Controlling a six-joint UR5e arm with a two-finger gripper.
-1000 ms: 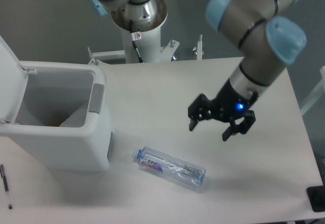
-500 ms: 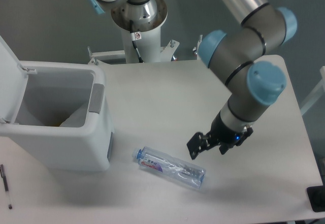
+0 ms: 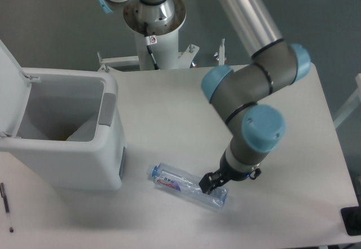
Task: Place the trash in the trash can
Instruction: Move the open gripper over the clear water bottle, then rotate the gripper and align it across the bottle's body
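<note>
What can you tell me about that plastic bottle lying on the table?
The bottle is clear, crushed plastic with a blue cap at its left end and a blue-pink label beside it. It lies on its side on the white table, angled down to the right, to the right of the open trash can. The gripper is still above its right end.

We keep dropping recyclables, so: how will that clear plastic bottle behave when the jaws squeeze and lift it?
The bottle looks empty and clear, so probably light. Its thin walls look dented, so it may buckle and slip under a squeeze. Lying on its side on the table, it could roll if nudged off-centre.
</note>
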